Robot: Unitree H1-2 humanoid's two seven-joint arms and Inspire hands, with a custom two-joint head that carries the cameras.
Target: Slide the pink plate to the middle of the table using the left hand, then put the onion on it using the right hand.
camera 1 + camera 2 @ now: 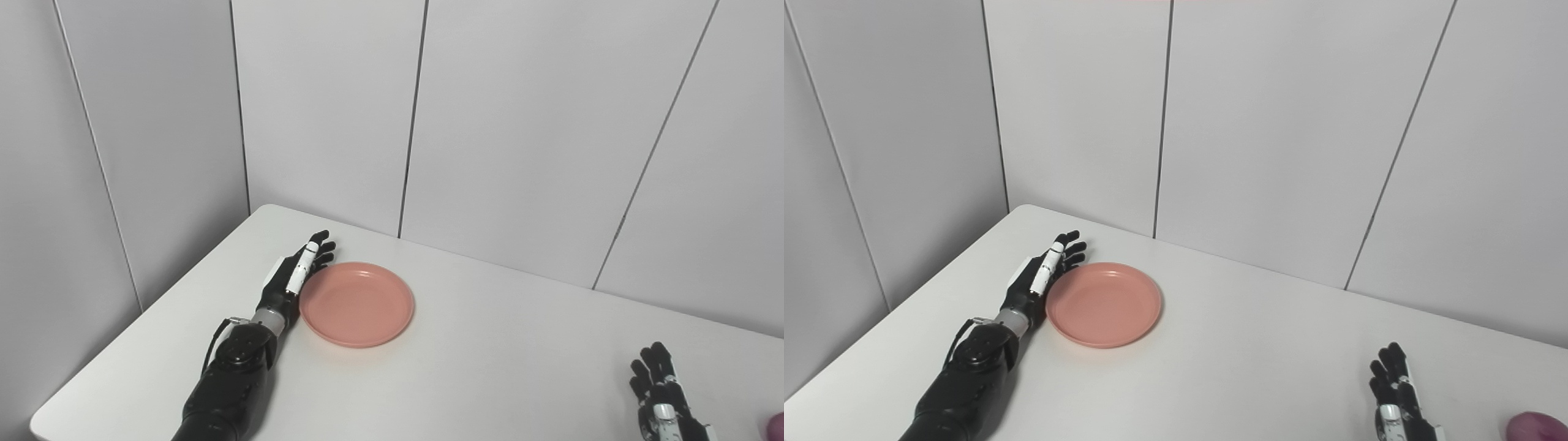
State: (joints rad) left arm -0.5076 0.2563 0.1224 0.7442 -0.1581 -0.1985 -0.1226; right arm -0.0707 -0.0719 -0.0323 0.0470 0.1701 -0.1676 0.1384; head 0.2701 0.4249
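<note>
The pink plate (357,303) lies flat on the white table (490,367), left of its middle. My left hand (294,275) is open with fingers straight, lying on edge against the plate's left rim. My right hand (1396,395) is open and empty, resting on the table at the bottom right. The purple onion (1537,425) lies on the table just right of the right hand, partly cut off by the picture's bottom edge.
Grey wall panels (520,122) stand close behind the table's far edge. The table's left corner (269,211) is just beyond the left hand.
</note>
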